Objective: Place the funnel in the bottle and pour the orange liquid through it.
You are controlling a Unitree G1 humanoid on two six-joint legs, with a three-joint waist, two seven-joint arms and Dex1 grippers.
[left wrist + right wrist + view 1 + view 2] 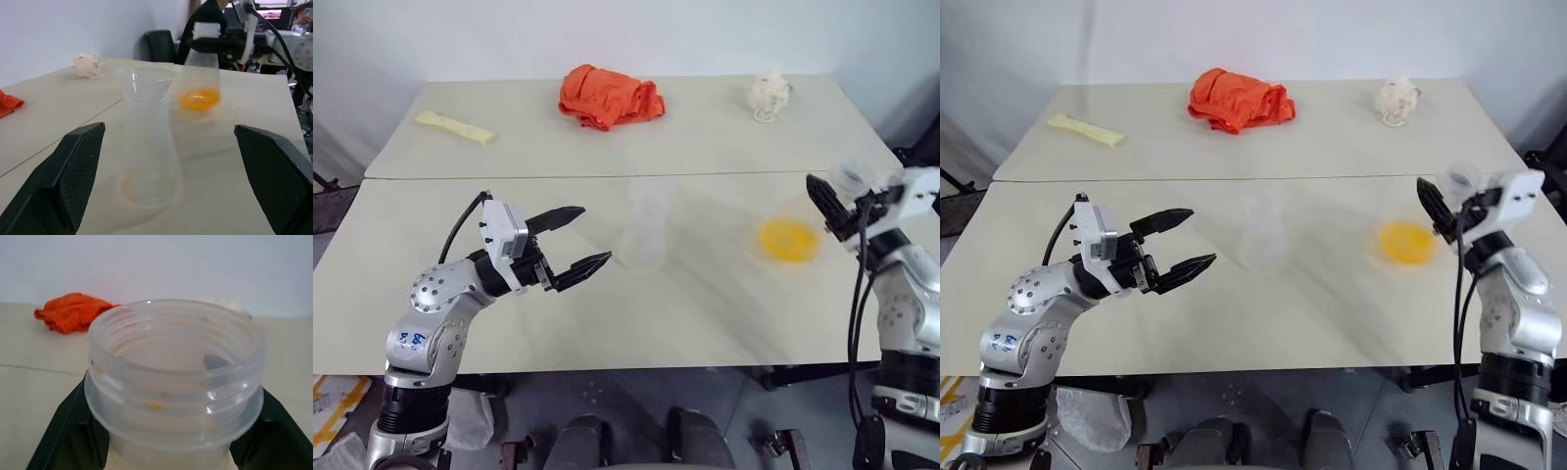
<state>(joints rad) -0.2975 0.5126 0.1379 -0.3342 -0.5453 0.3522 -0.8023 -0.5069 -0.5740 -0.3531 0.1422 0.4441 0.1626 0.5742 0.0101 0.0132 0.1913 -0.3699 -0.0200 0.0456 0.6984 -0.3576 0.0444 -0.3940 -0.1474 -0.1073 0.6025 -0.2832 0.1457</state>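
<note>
The left gripper (595, 235), spread wide, should close gently on the bottle (646, 235) just ahead of it, steadying the seated funnel (146, 81), while the right gripper (832, 206), clamped on the jar (173, 382) of orange liquid (788, 240), tips slowly.

The small clear plastic funnel (146, 83) sits upright in the mouth of the tall translucent flask-shaped vessel (149, 147). Beyond it, the wide-mouthed, threaded whitish plastic bottle (173, 377) is clamped upright in the right pincer (847, 211), orange liquid (198, 99) apparently pooled in its base.
</note>
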